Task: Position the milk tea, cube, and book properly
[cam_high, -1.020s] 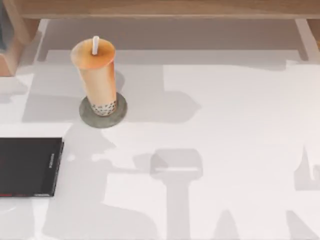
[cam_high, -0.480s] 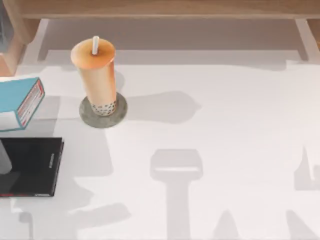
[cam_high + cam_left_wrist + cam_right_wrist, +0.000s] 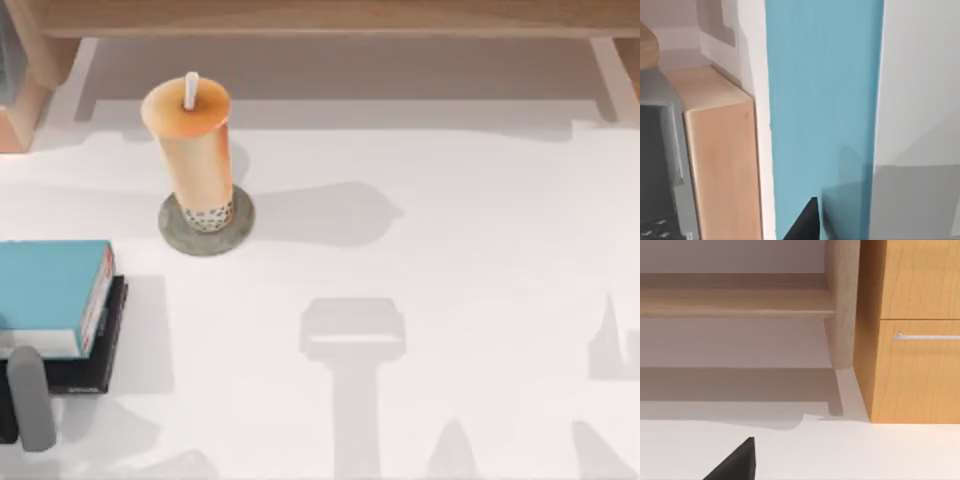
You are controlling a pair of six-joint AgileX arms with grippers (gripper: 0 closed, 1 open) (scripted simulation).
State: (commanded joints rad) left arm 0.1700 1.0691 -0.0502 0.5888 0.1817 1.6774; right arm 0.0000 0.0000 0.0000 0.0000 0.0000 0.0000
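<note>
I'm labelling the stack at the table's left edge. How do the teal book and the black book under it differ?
The teal book is thick, with white page edges and a reddish-marked spine; the black book is thin and dark all over. The teal book lies on top, the black book rests on the table beneath it, jutting out at the right and near side. Both lie flat, spines facing right.

**No legible lettering on the table**

Nothing here can be read. The teal-blue book (image 3: 50,290), at the table's left edge, shows reddish marks along its spine, too small to make out. The milk tea (image 3: 192,150) carries no readable label.
</note>
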